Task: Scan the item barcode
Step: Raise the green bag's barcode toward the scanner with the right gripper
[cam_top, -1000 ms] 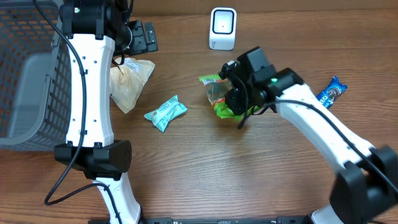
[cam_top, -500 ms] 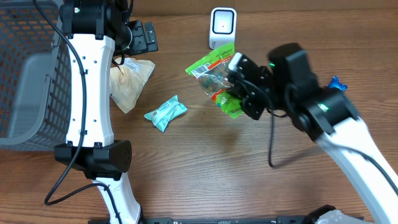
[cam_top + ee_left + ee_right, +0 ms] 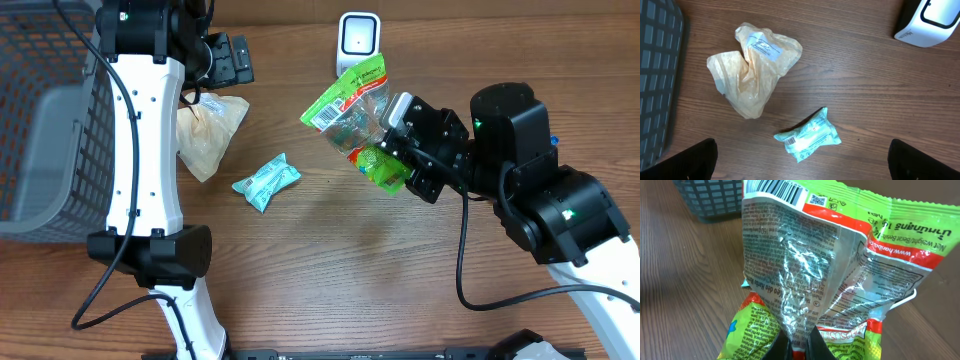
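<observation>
My right gripper [image 3: 388, 152] is shut on the item, a green, red and clear snack bag [image 3: 353, 115], and holds it in the air just in front of the white scanner [image 3: 358, 42]. In the right wrist view the fingertips [image 3: 790, 347] pinch the bag's [image 3: 825, 270] middle, and its barcode [image 3: 775, 189] shows at the top edge. A barcode label [image 3: 325, 117] also faces up in the overhead view. My left gripper [image 3: 228, 60] hangs open at the back left; its dark fingers [image 3: 697, 160] stand wide apart above the table with nothing between them.
A teal packet [image 3: 807, 136] lies on the wood, with a crumpled beige plastic bag [image 3: 752, 70] behind it to the left. A grey mesh basket [image 3: 45, 120] fills the left edge. The scanner's corner [image 3: 930, 20] shows in the left wrist view.
The right arm has lifted the snack bag off the table and carried it up and back toward the scanner. The left arm has not moved.
</observation>
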Controlling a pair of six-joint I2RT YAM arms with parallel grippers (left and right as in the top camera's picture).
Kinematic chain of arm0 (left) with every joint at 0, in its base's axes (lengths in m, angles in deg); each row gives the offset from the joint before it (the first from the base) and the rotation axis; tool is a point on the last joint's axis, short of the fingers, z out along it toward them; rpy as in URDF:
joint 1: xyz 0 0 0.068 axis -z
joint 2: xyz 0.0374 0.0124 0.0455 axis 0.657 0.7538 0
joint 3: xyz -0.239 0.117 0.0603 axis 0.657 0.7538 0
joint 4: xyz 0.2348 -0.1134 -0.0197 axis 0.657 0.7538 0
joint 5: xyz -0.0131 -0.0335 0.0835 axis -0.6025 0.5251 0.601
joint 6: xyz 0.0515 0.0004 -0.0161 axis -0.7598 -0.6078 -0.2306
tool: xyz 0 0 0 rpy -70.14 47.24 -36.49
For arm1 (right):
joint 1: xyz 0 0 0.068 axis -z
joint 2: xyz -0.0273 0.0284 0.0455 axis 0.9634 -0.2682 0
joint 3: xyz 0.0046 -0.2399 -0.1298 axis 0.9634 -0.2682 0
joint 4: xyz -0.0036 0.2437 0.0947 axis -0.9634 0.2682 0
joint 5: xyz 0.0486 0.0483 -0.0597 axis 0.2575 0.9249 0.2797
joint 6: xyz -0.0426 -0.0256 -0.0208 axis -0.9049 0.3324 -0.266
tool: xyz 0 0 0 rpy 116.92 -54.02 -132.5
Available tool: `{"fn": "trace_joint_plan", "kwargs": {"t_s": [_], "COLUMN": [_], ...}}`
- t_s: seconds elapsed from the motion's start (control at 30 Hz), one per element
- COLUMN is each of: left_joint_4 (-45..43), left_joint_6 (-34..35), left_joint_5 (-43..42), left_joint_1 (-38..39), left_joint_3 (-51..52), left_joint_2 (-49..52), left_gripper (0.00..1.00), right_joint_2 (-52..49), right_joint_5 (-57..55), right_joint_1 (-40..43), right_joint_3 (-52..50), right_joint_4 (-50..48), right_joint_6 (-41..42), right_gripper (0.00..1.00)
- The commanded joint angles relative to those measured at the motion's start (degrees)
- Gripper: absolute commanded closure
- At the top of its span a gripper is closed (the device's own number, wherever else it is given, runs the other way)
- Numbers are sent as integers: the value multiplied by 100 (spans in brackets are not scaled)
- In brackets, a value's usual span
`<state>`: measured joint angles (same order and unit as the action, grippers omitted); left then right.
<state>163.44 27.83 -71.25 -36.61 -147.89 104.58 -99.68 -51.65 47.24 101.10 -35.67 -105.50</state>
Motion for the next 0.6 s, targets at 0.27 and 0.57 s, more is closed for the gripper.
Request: {"fn": "trace_joint_plan", "kwargs": {"t_s": [0.27,0.57], "left_joint_4": [-7,-7], "left_joint_6": [-26,-26], "left_joint_5": [-9,-9], "left_joint_1": [4,4], "left_joint_3": [35,35], "left_joint_2": [-87,-87], "left_gripper": [0,1], "right_joint_2": [96,-485], "right_joint_5": [79,-326], "right_joint_1": [-11,-11], "right_joint_3": [186,175], "right_joint_4": [-63,-31], "right_joint_6": [-39,809], "right_gripper": [96,96]}}
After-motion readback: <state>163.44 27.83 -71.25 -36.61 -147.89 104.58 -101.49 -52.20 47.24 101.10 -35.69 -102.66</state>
